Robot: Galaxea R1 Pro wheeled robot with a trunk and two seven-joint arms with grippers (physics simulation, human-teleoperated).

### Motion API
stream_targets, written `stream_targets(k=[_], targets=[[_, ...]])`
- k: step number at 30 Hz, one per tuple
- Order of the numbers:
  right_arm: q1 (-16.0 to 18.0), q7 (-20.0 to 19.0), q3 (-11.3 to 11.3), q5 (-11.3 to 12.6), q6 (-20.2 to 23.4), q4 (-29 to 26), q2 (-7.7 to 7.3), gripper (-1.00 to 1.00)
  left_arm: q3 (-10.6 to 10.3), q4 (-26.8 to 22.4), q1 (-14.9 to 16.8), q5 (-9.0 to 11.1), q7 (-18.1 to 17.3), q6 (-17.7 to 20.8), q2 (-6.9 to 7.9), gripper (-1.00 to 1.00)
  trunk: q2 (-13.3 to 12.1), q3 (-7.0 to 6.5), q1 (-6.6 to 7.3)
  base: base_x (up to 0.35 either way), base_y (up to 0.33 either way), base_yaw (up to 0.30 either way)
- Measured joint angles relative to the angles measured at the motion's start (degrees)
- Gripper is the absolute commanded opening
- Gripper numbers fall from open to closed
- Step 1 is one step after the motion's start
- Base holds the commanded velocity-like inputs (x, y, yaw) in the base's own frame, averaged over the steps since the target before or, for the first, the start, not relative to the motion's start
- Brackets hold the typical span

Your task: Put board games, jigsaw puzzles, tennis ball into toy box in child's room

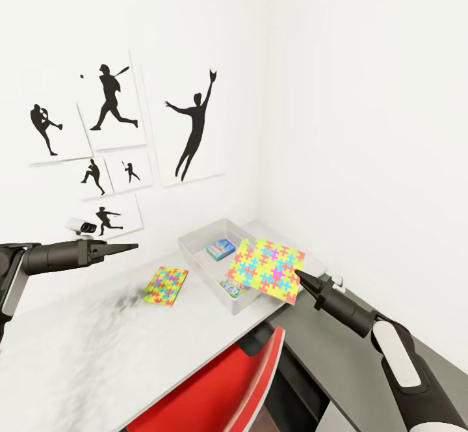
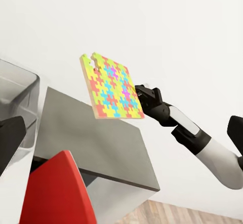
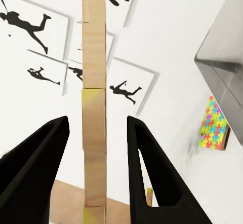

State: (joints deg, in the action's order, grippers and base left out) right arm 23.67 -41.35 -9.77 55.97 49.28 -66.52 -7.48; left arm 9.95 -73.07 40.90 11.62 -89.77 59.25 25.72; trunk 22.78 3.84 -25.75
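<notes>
My right gripper point(image 1: 299, 275) is shut on the right edge of one jigsaw puzzle point(image 1: 265, 269), holding it tilted in the air over the near end of the toy box point(image 1: 203, 274). The right wrist view shows the puzzle's wooden edge point(image 3: 94, 107) between the fingers. The second jigsaw puzzle point(image 1: 166, 285) lies flat on the table point(image 1: 97, 341), left of the box. A blue board game point(image 1: 221, 248) rests inside the box, with another colourful item point(image 1: 232, 286) half hidden beside it. My left gripper point(image 1: 132, 246) hovers open, left of the box. The tennis ball and the bed are out of view.
A red chair point(image 1: 214, 386) stands against the table's front edge. A lower dark grey surface point(image 1: 338, 347) runs along the right wall under my right arm. Black silhouette sports pictures point(image 1: 110, 100) hang on the left wall, and the box sits in the corner.
</notes>
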Motion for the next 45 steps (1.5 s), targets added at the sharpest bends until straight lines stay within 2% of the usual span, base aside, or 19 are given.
stream_targets(k=[16, 23, 25, 27, 29, 31, 32, 36, 39, 41, 45], targets=[[0.0, 0.1, 0.2, 0.1, 0.0, -0.1, 0.1, -1.0, 0.0, 0.0, -0.1, -0.1, 0.0, -0.1, -0.02, 1.0, 0.0, 0.0, 0.0, 0.002, 0.001, 0.0], [0.2, 2.2, 0.1, 0.7, 0.0, -1.1, 0.39, -1.0, 0.0, 0.8, -0.1, -0.2, 0.0, -0.4, -0.05, 1.0, 0.0, 0.0, 0.0, 0.0, 0.0, 0.0], [1.9, 4.9, 0.0, 1.1, 0.1, -1.8, 1.0, -1.0, 0.0, 0.8, -0.1, -0.2, 0.0, -0.2, -0.05, 1.0, 0.0, -0.01, 0.0, 0.0, 0.0, 0.0], [6.8, 12.0, -0.2, 1.4, 0.3, -1.8, 3.33, -1.0, 0.1, 0.8, -0.1, -0.2, 0.0, -0.1, 0.02, 1.0, 0.0, -0.01, 0.0, 0.0, 0.0, 0.0], [11.5, 21.6, -0.3, 1.5, 0.2, -1.4, 5.77, -1.0, 0.1, 0.9, -0.1, -0.2, 0.0, 0.0, 0.1, 1.0, 0.0, -0.01, 0.0, 0.0, 0.0, 0.0], [15.2, 27.5, -0.3, 2.1, 0.0, -0.4, 7.92, -1.0, 0.1, 0.9, -0.1, -0.3, 0.0, 0.1, 0.15, 1.0, 0.0, -0.01, 0.0, 0.0, 0.0, 0.0], [16.7, 29.3, -0.3, 2.5, -0.1, 0.5, 8.53, -1.0, 0.1, 0.9, -0.1, -0.3, 0.0, 0.1, 0.16, 1.0, 0.0, -0.01, 0.0, 0.0, 0.0, 0.0], [22.9, 34.6, -0.3, 3.2, -1.4, 7.0, 11.1, -1.0, 0.2, 0.9, -0.1, -0.3, 0.0, 0.1, 0.24, 1.0, 0.0, -0.01, 0.0, 0.0, 0.0, 0.0], [26.9, 37.8, -0.2, 3.0, -6.4, 14.5, 12.44, -1.0, 0.1, 0.9, -0.1, -0.3, 0.0, 0.1, 0.26, 1.0, 0.0, 0.0, 0.0, 0.0, 0.0, 0.0], [28.4, 39.3, -0.1, 3.1, -8.7, 18.0, 12.73, -1.0, 0.1, 0.9, -0.1, -0.3, 0.0, 0.1, 0.27, 1.0, 0.0, 0.0, 0.0, 0.0, 0.0, 0.0], [29.8, 40.7, 0.2, 3.1, -10.6, 22.6, 13.73, -1.0, 0.1, 1.1, -0.1, -0.3, 0.0, 0.1, 0.26, 1.0, 0.0, 0.0, 0.0, 0.0, 0.0, 0.0]])
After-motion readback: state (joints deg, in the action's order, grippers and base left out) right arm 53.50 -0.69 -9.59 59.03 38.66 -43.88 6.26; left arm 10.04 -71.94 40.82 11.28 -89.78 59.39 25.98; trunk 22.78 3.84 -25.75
